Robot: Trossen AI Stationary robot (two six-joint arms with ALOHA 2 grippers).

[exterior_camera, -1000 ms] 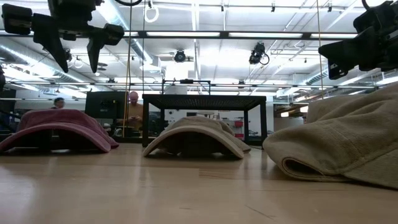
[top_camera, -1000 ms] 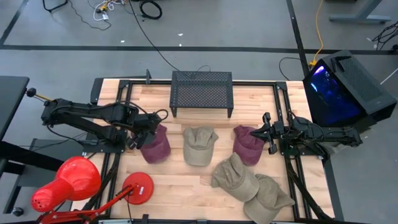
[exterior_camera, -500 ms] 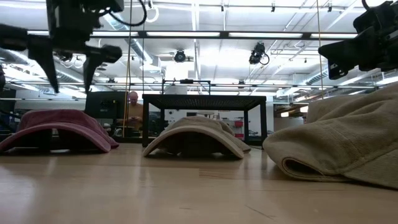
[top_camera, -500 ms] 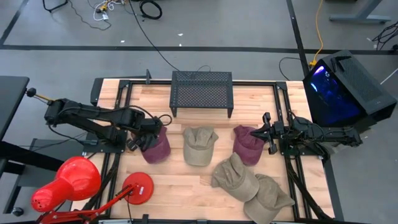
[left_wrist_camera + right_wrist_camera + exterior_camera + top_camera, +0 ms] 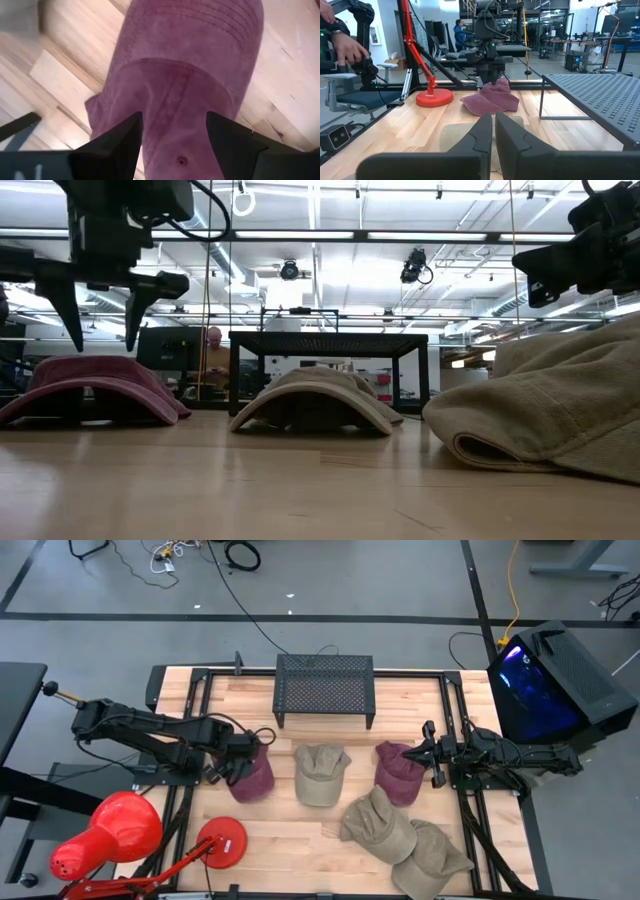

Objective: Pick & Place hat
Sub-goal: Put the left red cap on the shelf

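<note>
- Right now the left gripper (image 5: pixel 240 762) hangs just over the maroon hat (image 5: pixel 252 775) on the left side of the worktop (image 5: pixel 320 705), its fingers (image 5: pixel 72 310) spread apart and pointing down, with nothing between them yet.
- Seen from the left wrist, the two dark fingers straddle the hat's crown near the top button, but the cloth lies below them and is not yet between them.
- Over at the worktop's right edge the right gripper (image 5: pixel 432 753) waits beside a second maroon hat (image 5: pixel 398 772), its fingers pressed together and empty.
- Meanwhile a tan hat (image 5: pixel 321 774) lies in the middle, two more tan hats (image 5: pixel 400 835) overlap near the front right, and a black mesh stand (image 5: pixel 324 688) sits at the back, probably the place to set a hat down, though nothing confirms it.
- Likely trouble: the soft crown may fold flat as the fingers come down, so they close on a thin pleat that slips out during the lift.
- Equally, pressing too low could drive the fingertips into the wood or drag the hat sideways toward the tan hat.
- Lastly, a grip taken off-centre could leave the brim dangling, and it might catch the stand's edge on the way over.
</note>
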